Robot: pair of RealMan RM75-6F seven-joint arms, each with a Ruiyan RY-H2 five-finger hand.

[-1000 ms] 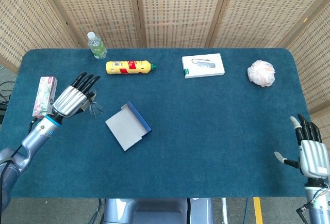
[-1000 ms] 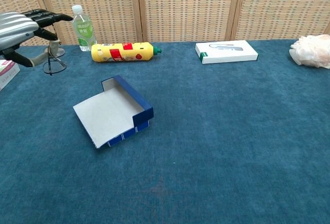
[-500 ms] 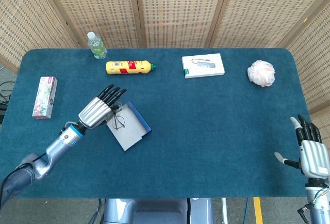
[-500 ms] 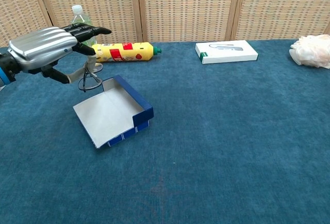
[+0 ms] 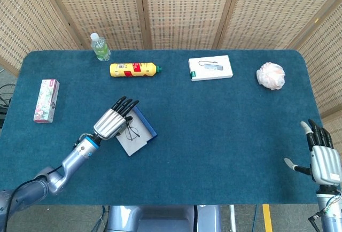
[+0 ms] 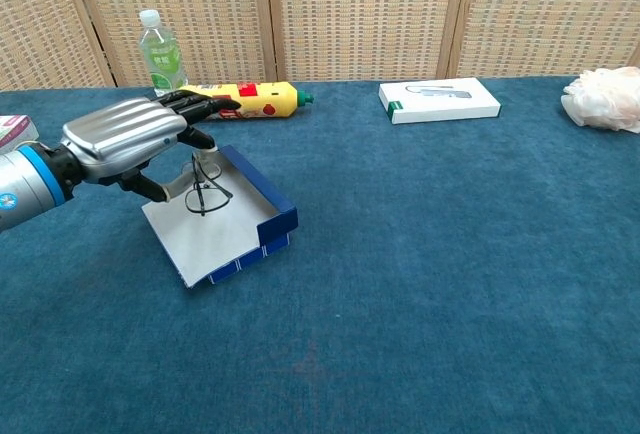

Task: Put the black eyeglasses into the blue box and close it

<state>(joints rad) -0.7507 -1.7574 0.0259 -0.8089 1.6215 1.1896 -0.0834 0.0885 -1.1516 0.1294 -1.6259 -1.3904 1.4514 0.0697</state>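
While the left hand (image 6: 125, 139) holds them, thin black-wire eyeglasses (image 6: 205, 189) dangle over the open blue box (image 6: 262, 224).

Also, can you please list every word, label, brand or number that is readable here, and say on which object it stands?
No text can be read at this size.
Yellow bottle: red label, print too small.
Water bottle: green label, blurred.
White box: product picture and green edge, no legible words.
Pink floral carton: pattern only, lettering unclear.
Blue box: no legible print visible.
Black eyeglasses, held by the left hand: no marking visible.
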